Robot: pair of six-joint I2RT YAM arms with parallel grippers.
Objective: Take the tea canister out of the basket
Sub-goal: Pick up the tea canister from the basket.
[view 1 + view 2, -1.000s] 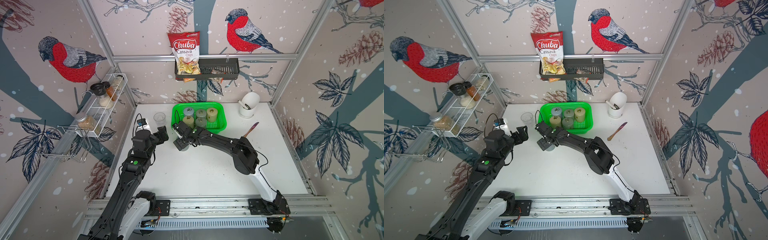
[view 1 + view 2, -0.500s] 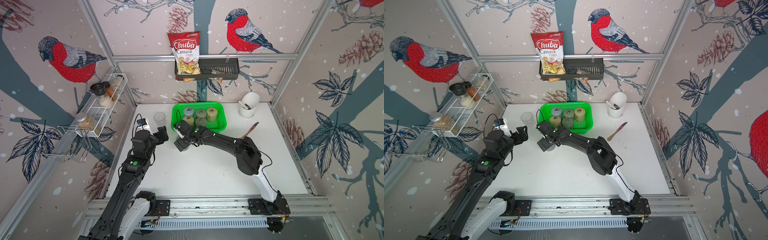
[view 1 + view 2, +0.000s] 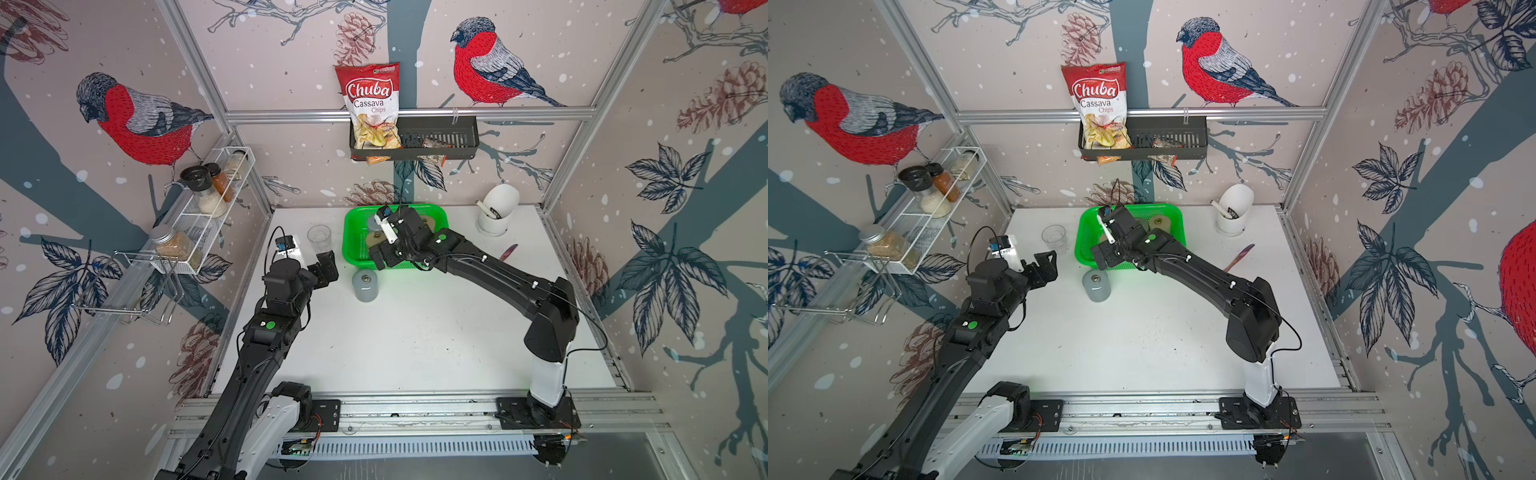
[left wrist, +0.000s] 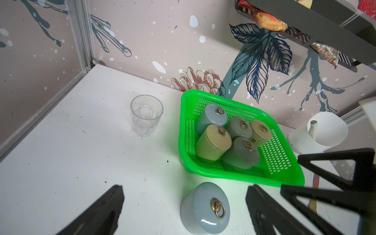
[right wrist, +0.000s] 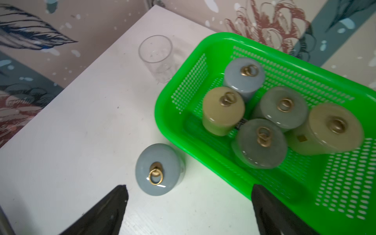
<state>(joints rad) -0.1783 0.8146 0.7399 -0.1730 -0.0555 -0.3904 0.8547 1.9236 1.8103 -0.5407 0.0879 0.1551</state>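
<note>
Lower centre, right wrist view: blue-grey ring-lidded tea canister point(image 5: 157, 173) stands outside bright green perforated plastic basket point(image 5: 159, 116); right gripper point(image 5: 188, 188) and left gripper point(image 3: 325, 269) gape empty; we judge reach for another canister next.

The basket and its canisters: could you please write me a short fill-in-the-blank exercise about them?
1. The basket holds ___ canisters.
2. One blue-grey canister stands on the table, ___ the basket.
3. Every canister is topped by a brass ___.
4. The right tool is ___ and holds nothing.

Missing words: five; outside; ring; open.
</note>
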